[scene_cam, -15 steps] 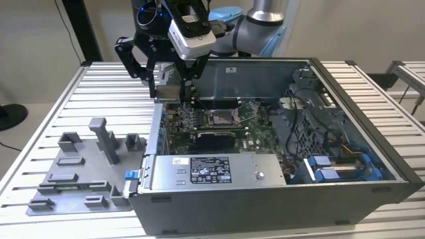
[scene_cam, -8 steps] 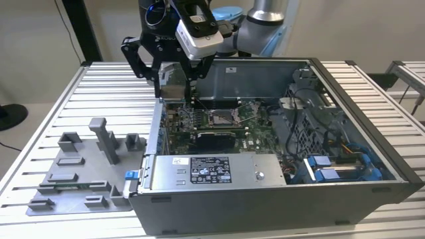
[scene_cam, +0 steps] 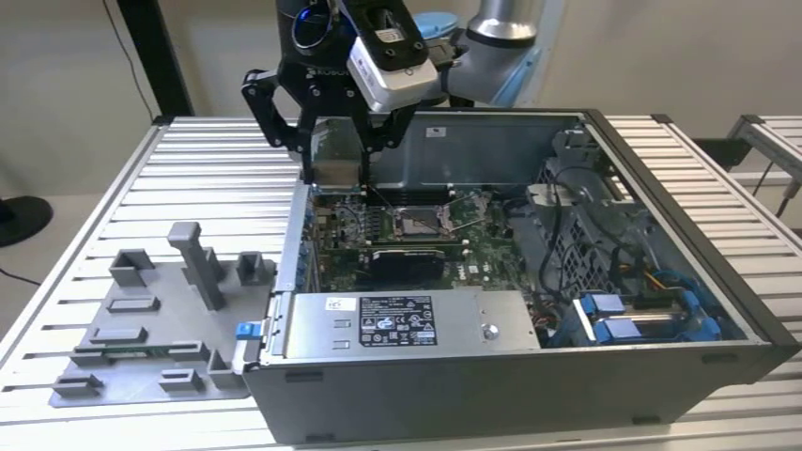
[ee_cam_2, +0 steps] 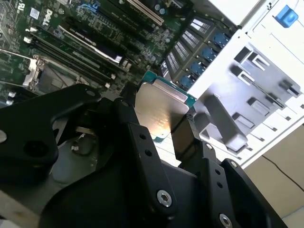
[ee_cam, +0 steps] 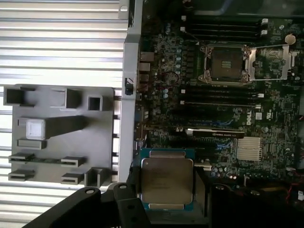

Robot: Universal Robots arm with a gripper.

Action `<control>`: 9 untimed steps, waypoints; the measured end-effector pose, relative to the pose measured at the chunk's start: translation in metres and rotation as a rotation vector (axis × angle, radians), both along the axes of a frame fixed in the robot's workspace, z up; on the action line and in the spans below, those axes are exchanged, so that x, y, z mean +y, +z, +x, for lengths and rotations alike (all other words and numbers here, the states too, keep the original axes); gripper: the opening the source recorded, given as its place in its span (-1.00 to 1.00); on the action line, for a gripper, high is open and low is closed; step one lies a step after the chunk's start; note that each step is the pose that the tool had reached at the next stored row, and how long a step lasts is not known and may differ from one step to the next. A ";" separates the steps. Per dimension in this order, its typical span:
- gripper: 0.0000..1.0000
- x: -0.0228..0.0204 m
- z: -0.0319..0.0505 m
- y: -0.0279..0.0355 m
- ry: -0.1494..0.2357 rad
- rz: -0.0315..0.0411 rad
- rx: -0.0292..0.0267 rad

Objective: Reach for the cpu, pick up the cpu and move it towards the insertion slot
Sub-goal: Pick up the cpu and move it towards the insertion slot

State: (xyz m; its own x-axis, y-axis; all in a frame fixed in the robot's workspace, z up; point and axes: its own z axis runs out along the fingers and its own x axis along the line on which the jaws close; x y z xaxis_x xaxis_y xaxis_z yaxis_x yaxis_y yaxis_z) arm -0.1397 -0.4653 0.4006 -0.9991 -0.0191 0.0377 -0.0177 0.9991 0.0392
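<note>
A ribbed, silver-slatted metal desk [scene_cam: 188, 169] stands before a plain pale wall and carries one open dark grey computer case [scene_cam: 527, 376] and one grey plastic fixture plate [scene_cam: 150, 338] with upright blocks. The one black end effector [scene_cam: 332, 160] is clamped on the small flat square cpu [ee_cam: 166, 179] with its silvery top face, above the case's wall, well apart from the shiny-framed square insertion slot [scene_cam: 420, 222] on the green motherboard [ee_cam: 213, 109]. One printed label [scene_cam: 397, 321] lies on the power supply.
</note>
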 end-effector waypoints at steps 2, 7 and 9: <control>-1.00 0.0000 0.0027 0.0000 0.000 0.0000 0.0001; -1.00 0.0000 0.0098 0.0000 0.000 0.0000 0.0003; -1.00 0.0000 0.0128 0.0000 0.000 0.0001 0.0003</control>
